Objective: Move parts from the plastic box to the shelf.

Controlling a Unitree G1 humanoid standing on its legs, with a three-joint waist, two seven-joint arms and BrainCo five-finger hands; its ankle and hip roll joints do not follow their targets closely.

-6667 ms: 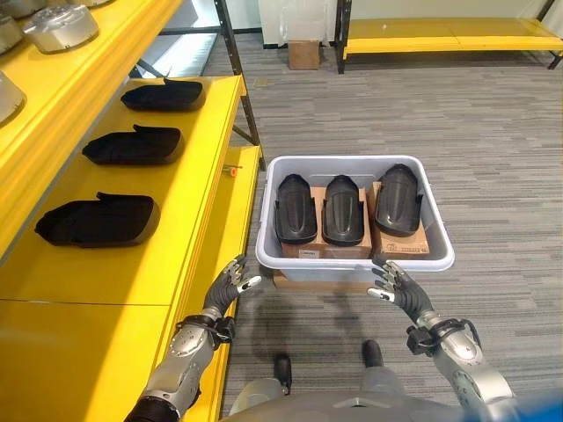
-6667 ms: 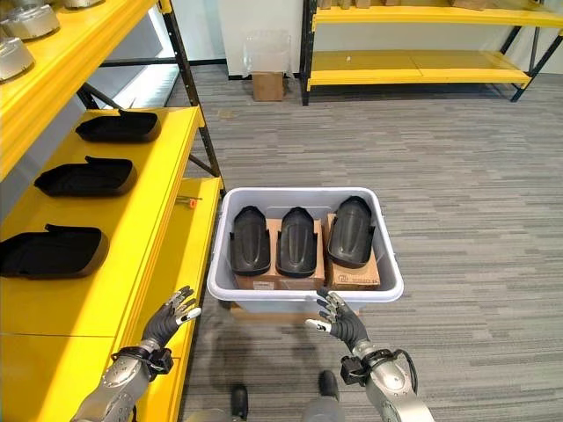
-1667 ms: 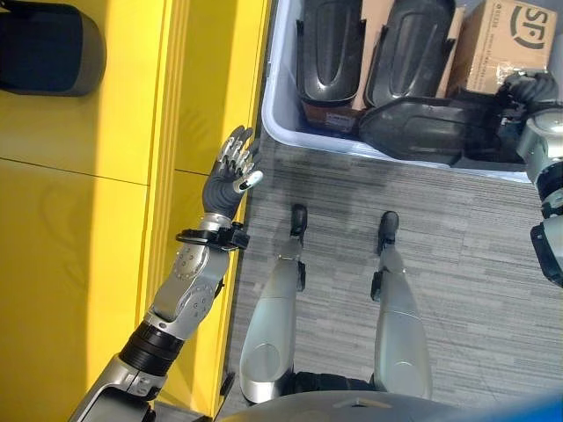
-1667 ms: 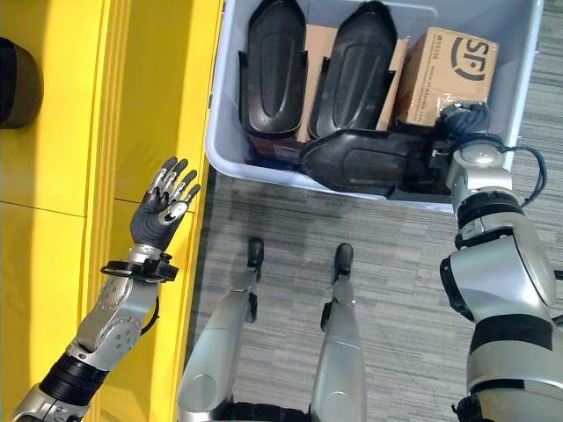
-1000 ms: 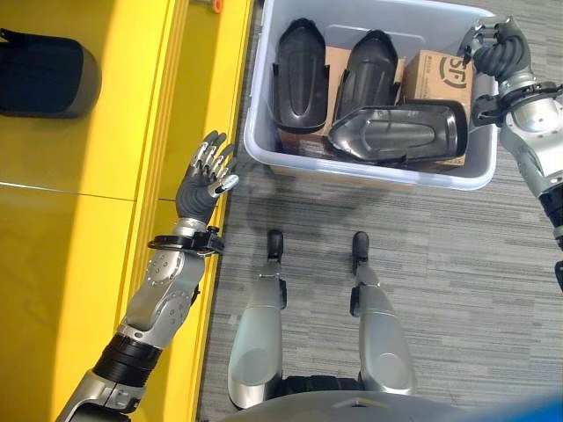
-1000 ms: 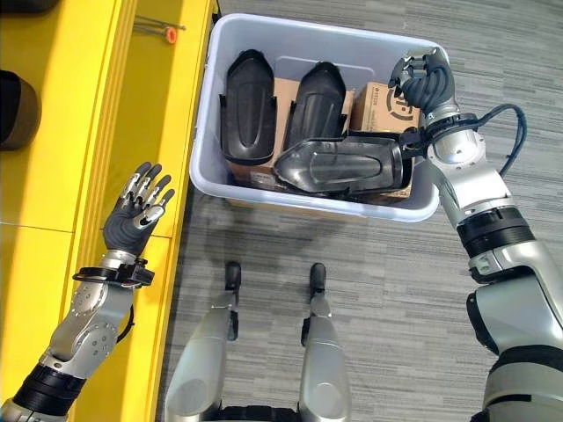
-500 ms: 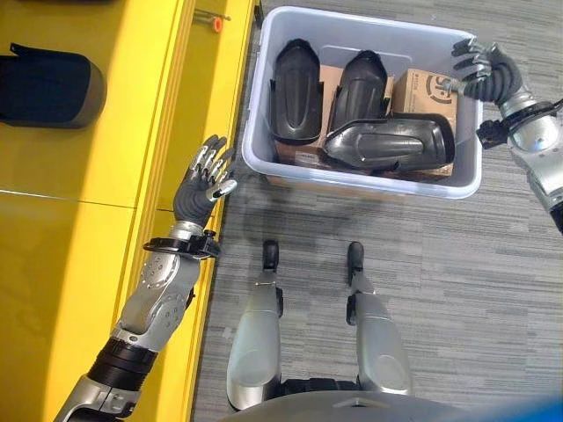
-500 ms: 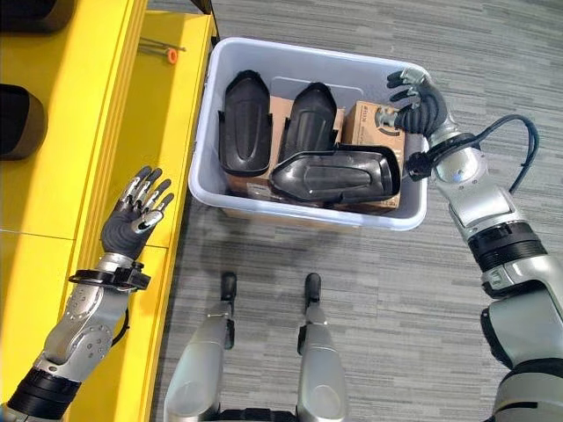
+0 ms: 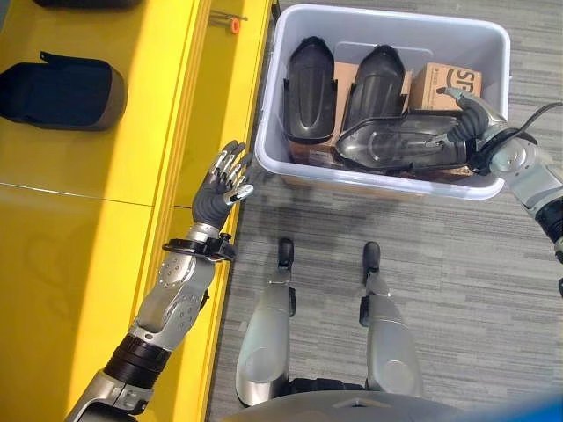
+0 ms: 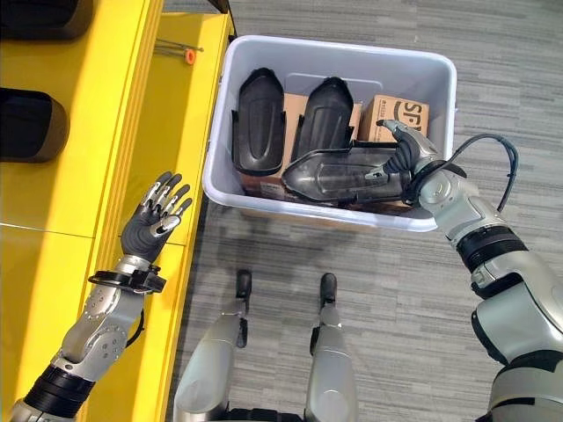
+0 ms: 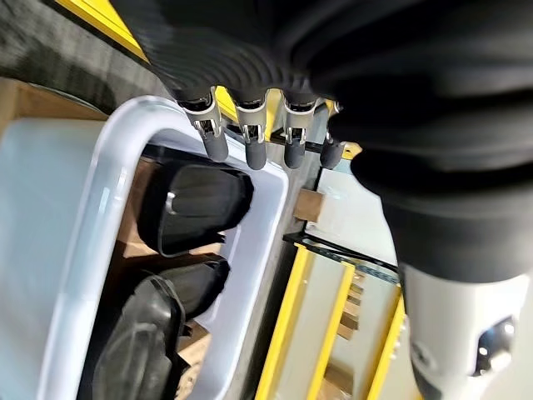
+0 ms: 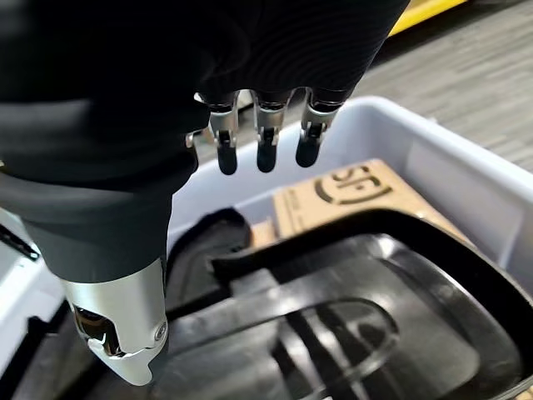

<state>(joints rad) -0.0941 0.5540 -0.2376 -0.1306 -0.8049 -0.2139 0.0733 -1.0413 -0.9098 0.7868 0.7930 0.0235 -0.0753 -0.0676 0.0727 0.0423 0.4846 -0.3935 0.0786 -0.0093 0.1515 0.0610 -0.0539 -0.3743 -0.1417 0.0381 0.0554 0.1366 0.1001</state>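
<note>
Two black parts point(image 9: 54, 83) lie on the yellow shelf point(image 9: 97, 185). Three remain in the plastic box point(image 10: 338, 53) at 1 o'clock. The right hand point(image 10: 406, 156), fingers relaxed, moves over the crosswise part point(image 10: 339, 178); the left hand point(image 9: 221, 182) is spread, empty.

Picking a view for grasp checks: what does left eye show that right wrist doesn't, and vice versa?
Left eye adds: yellow shelf with a black shelf part on it, left hand open beside its edge, two parts lying lengthwise in the box.
Right wrist adds: the sideways part up close, hollow side up, with straight fingers above it.
Both: box, sideways part, carton, right hand at the part's end.
</note>
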